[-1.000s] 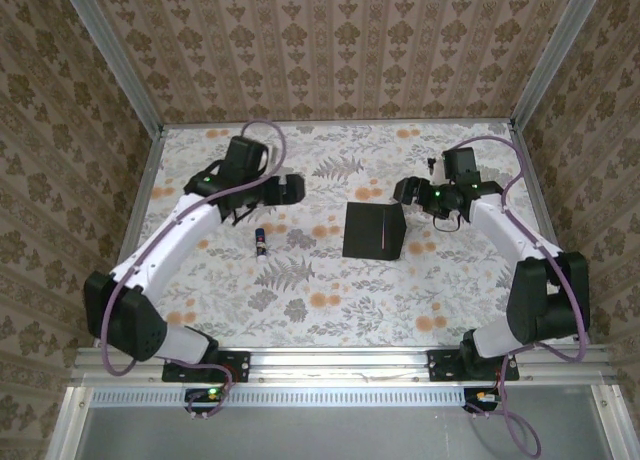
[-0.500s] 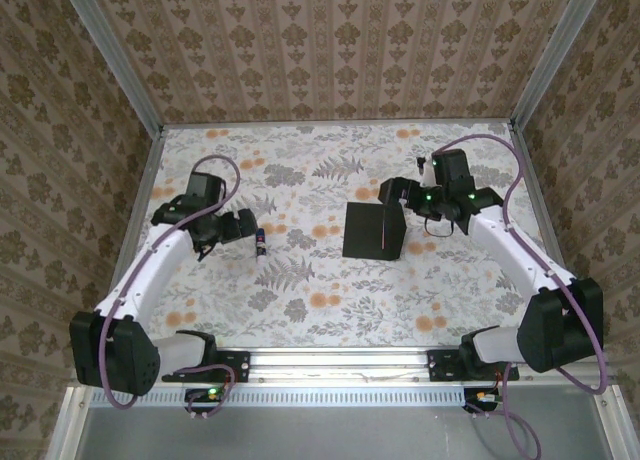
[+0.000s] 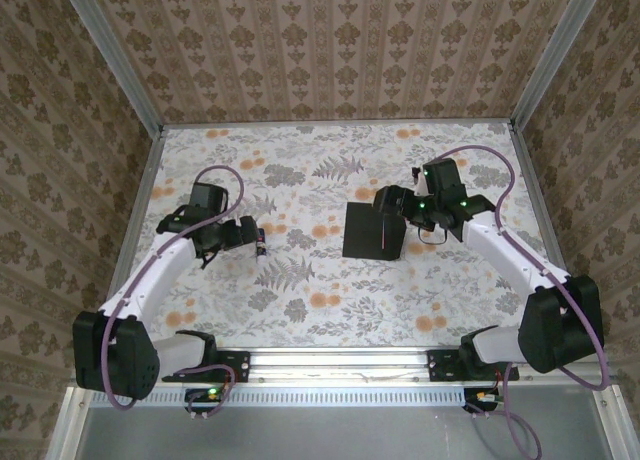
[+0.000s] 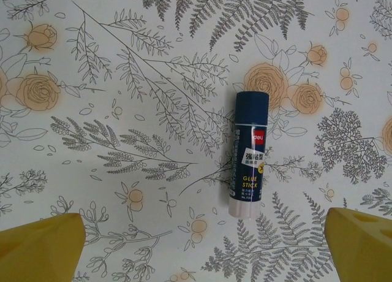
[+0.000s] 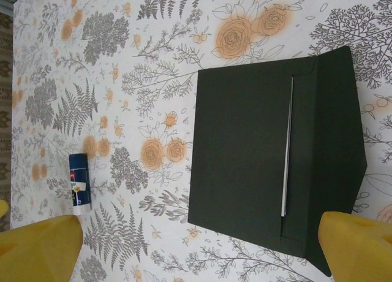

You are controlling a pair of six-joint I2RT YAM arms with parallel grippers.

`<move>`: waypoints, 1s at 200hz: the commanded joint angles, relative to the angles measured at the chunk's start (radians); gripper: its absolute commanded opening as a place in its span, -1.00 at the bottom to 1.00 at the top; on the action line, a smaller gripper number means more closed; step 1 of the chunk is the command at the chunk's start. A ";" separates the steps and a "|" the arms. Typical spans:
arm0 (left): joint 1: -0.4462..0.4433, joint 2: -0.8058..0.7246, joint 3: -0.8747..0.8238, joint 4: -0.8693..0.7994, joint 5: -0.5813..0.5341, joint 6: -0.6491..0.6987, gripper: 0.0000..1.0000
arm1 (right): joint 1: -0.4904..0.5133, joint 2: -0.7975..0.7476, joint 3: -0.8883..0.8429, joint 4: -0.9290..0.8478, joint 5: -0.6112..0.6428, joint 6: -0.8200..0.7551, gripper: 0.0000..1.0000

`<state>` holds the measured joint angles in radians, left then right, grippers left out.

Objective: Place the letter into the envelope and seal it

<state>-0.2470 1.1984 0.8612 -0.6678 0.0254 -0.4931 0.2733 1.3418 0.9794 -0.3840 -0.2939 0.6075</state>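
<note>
Envelope [image 5: 239, 153]: lies flat on the bench [image 3: 350, 310], roughly central. Its flap [image 5: 340, 147] is folded out and open on the side toward the right arm. A thin white sliver [image 5: 286, 147] runs along the envelope's mouth. I judge this to be the edge of the letter, the rest of the sheet being hidden inside.

Glue stick [image 4: 248, 153]: lies on its side, cap on, well apart from the envelope on the left-arm side.

Left claw [image 4: 199, 251]: fingers spread wide and holding nothing, poised over the glue stick, which lies between them and a little ahead.

Right claw [image 5: 197, 251]: fingers also spread wide and empty, positioned above the envelope near its flap side.

Progress: insertion appears complete or nearly so. Sealing is outstanding, as the glue stick is not picked up, no glue is evident on the flap, and the flap is not folded shut.
</note>
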 commanded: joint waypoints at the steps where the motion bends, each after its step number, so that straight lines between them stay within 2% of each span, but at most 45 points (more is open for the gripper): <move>1: 0.001 0.015 -0.019 0.040 -0.001 0.023 1.00 | 0.009 0.010 0.002 0.028 0.033 0.022 1.00; 81: -0.036 0.068 -0.032 0.083 -0.031 0.041 1.00 | 0.013 0.016 -0.027 0.065 0.036 0.020 1.00; 200: -0.096 0.178 -0.011 0.094 -0.074 0.040 1.00 | 0.006 -0.030 -0.070 0.079 0.099 -0.084 1.00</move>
<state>-0.3317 1.3556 0.8333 -0.5743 -0.0216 -0.4736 0.2794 1.3449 0.9348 -0.3367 -0.2329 0.5625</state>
